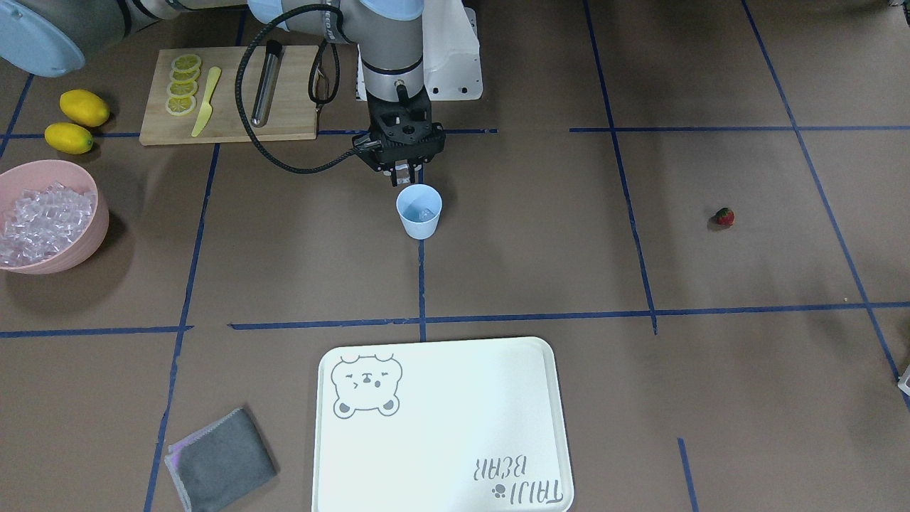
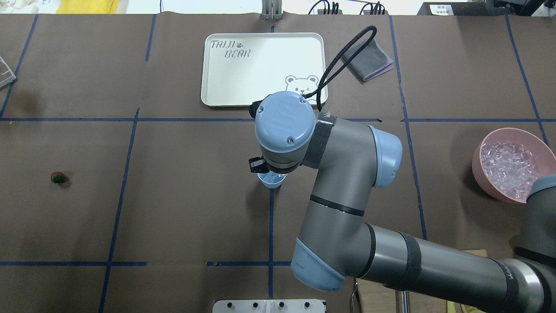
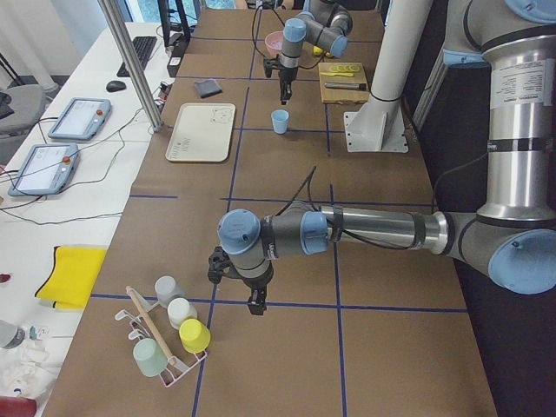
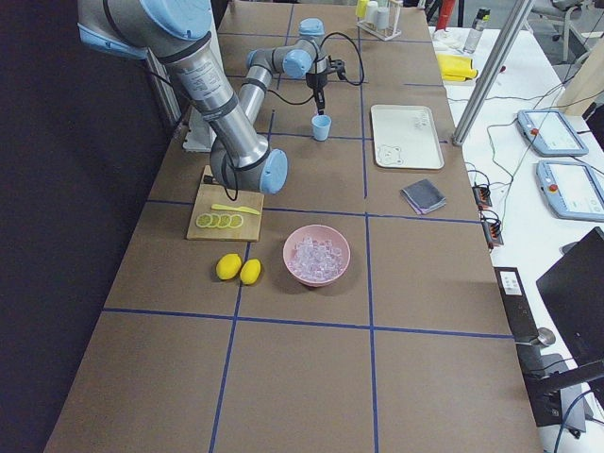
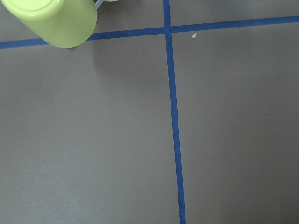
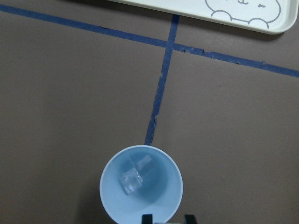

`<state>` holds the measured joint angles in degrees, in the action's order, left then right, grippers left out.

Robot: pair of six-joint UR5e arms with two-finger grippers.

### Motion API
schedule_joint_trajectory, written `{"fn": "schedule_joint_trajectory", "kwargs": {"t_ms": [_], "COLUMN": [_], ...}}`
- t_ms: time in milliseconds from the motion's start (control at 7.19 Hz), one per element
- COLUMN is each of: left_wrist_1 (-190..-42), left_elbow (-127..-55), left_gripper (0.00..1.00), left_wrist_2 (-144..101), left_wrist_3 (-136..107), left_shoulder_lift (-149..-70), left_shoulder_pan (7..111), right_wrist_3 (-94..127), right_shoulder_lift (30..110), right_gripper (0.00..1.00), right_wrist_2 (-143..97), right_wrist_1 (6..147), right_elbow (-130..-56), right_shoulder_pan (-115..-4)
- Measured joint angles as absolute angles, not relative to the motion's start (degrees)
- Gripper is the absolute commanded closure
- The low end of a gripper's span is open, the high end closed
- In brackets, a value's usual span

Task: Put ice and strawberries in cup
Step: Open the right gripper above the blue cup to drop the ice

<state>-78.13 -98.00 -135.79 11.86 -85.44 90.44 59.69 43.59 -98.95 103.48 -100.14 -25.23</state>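
Note:
The pale blue cup [image 1: 419, 211] stands at the table's middle and also shows in the right wrist view [image 6: 141, 186], with two clear ice cubes [image 6: 131, 181] on its bottom. My right gripper [image 1: 404, 174] hangs just above the cup's rim, with a pale glassy piece between its fingertips [image 6: 147, 218]. More ice [image 1: 43, 220] fills the pink bowl [image 1: 89, 245]. The small red strawberry [image 1: 724, 217] lies alone on the table, far from both grippers. My left gripper [image 3: 255, 306] hovers low near a cup rack [image 3: 169, 334]; I cannot tell whether it is open or shut.
A wooden cutting board [image 1: 227, 96] holds lemon slices, a yellow knife and a metal tool. Two lemons [image 1: 78, 121] lie beside it. A white tray [image 1: 441, 427] and a grey cloth [image 1: 220, 462] lie on the operators' side. A yellow-green cup [image 5: 56, 18] is under the left wrist.

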Motion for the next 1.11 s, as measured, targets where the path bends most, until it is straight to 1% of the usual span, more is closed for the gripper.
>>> {"fn": "schedule_joint_trajectory", "kwargs": {"t_ms": [278, 417, 556, 695, 834, 1112], "left_wrist_1": [-78.12, -78.08, -78.06, -78.05, -78.05, -78.05], "left_elbow": [-98.0, -98.0, -97.97, -97.91, -97.84, -97.81], "left_gripper": [0.0, 0.0, 0.0, 0.0, 0.0, 0.0], "left_wrist_2": [-135.79, -135.79, -135.79, -135.79, -135.79, -135.79], "left_wrist_3": [11.87, 11.86, 11.87, 11.86, 11.86, 11.86], "left_shoulder_lift": [-85.4, -85.37, -85.36, -85.35, -85.34, -85.34], "left_shoulder_pan": [90.38, 90.37, 90.36, 90.35, 90.35, 90.35], "right_wrist_3": [59.89, 59.88, 59.84, 59.62, 59.29, 59.07], "right_shoulder_lift": [43.11, 42.89, 42.73, 42.67, 42.65, 42.63], "right_gripper": [1.0, 0.98, 0.7, 0.14, 0.01, 0.01], "right_wrist_2": [-97.08, -96.71, -96.57, -96.55, -96.55, -96.59], "right_wrist_1": [101.62, 100.38, 99.81, 99.6, 99.51, 99.42], "right_elbow": [-97.87, -96.77, -96.26, -96.05, -96.01, -96.22], "right_shoulder_pan": [-24.52, -24.48, -24.45, -24.44, -24.44, -24.48]}}
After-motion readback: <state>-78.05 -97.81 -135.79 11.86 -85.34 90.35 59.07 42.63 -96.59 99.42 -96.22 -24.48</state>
